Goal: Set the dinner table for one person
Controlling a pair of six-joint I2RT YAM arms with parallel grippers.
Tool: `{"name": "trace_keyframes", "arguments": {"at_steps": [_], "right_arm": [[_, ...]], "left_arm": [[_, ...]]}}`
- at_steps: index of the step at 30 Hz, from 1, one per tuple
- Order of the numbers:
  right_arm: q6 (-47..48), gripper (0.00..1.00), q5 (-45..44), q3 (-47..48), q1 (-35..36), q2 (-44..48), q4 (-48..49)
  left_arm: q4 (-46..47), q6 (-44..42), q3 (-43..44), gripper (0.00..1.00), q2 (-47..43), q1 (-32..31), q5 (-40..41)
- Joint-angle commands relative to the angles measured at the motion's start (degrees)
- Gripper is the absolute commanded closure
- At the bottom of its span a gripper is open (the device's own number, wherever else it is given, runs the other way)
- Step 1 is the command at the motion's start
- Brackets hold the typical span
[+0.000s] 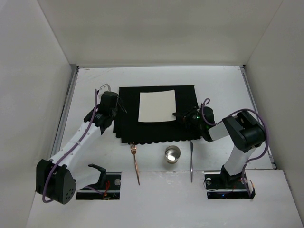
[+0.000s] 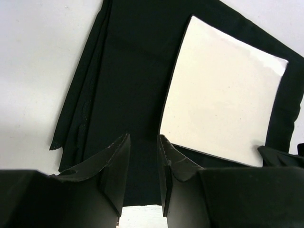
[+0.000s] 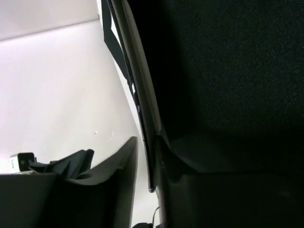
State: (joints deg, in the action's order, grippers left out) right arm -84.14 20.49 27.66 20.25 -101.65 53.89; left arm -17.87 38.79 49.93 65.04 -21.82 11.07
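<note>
The dinner table (image 1: 223, 85) is a matte-white top. A black scallop-edged placemat (image 1: 128, 124) lies at its middle with a square white plate (image 1: 156, 107) on it. My left gripper (image 1: 119, 106) hovers over the placemat's left part, open and empty; in the left wrist view (image 2: 144, 137) the placemat (image 2: 128, 71) and plate (image 2: 223, 99) lie just ahead. My right gripper (image 1: 179, 115) is at the plate's near right corner. In the right wrist view (image 3: 147, 140) its jaws straddle the plate's rim (image 3: 142, 99), with a gap at one finger.
A copper fork (image 1: 136, 162), a metal cup (image 1: 172, 154) and a knife (image 1: 191, 160) lie near the front edge. White walls enclose the table, and metal rails (image 1: 66, 114) run along its sides.
</note>
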Motion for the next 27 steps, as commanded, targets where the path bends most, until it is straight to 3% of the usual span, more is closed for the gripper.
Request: {"name": "trace_keyframes", "arguments": {"at_steps": [1,10,20,21,23,24,27], "right_arm": [[-0.24,0.66,-0.36,-0.33,0.62,1.54,6.85],[7.58,0.27,-4.4,-1.82,0.8,10.49,-9.92],[23.39,0.14,-10.82,0.02,2.99,33.68,-42.78],[25.06,0.16,-11.52,0.2,3.78,37.01,-47.08],[28.75,0.31,-13.1,1.07,5.54,43.26,-55.78],[31.55,0.5,-14.41,2.12,6.94,47.46,-62.52],[35.96,0.82,-17.49,5.46,10.8,54.95,-77.39]], "left_arm": [[-0.33,-0.47,-1.15,0.73,-2.02,0.6,0.0],[0.46,-0.03,-1.94,0.73,-2.72,0.69,1.23],[4.5,0.32,-1.15,0.73,-0.88,1.22,1.5],[4.86,0.59,-1.07,0.73,-0.44,0.87,1.5],[6.0,1.29,-0.8,0.76,1.05,-0.45,1.5],[6.52,1.38,-0.63,0.78,1.75,-1.15,1.5],[7.67,1.38,0.07,0.85,3.51,-2.91,1.5]]}}
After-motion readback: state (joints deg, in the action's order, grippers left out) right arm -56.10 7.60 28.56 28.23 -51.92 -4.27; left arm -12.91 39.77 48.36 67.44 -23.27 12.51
